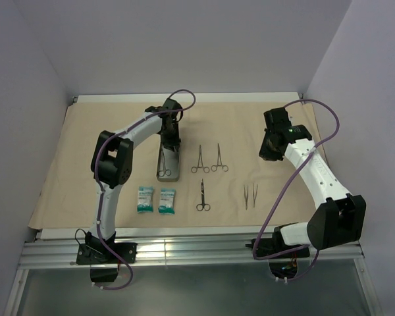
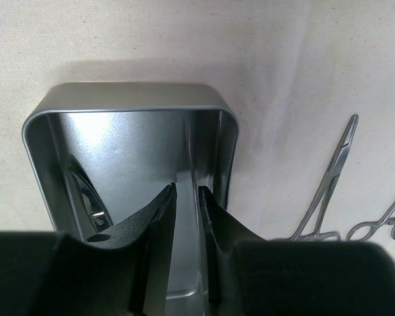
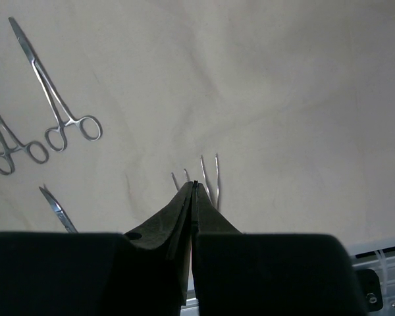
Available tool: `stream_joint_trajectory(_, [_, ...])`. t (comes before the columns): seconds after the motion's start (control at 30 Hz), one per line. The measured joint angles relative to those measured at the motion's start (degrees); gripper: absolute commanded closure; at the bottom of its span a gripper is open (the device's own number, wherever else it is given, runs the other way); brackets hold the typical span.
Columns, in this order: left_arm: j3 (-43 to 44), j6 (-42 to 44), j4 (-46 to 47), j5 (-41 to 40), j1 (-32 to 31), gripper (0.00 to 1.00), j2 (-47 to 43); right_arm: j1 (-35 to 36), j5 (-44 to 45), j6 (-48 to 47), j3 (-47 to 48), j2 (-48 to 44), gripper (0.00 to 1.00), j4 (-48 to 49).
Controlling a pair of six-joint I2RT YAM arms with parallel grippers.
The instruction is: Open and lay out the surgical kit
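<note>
Lengthwise near-to-far, tray (image 1: 175, 172) — forceps (image 1: 201, 158) tips far

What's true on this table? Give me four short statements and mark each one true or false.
1. Two packets lie side by side on the wrap. True.
2. The tray is empty. False: a metal instrument lies inside it.
3. The left hand is over the tray. True.
4. The right hand grips the tweezers. False: it is shut with nothing visible in it, and the tweezers lie on the wrap.
</note>
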Motion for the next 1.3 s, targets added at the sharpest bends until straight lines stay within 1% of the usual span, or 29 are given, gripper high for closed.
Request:
stream_joint_trajectory(0.6, [1.0,0.1,-2.6,-0.3,-0.3,0.73,0.9,0.0,0.0,0.0,0.3,0.0,0.94,-0.1])
stream_joint_trajectory(0.77, [1.0,0.3,-3.1,-1.4,-0.4,0.76,0.9,0.0,0.0,0.0,0.7,0.0,0.94,-0.2])
stream_joint_trajectory(1.07, [1.0,0.4,-4.8,-5.6,-0.4,0.76,1.1,0.0,0.0,0.0,0.8,0.0,0.94,-0.4])
stream_joint_trajectory(1.2, [0.9,0.4,-4.4,-5.7,-0.4,0.73,0.6,0.2,0.0,0.0,0.8,0.0,0.94,-0.4])
stream_joint_trajectory(1.3, [0.5,0.3,-3.3,-4.4,-0.4,0.73,-0.4,0.2,0.0,0.0,0.8,0.0,0.94,-0.4])
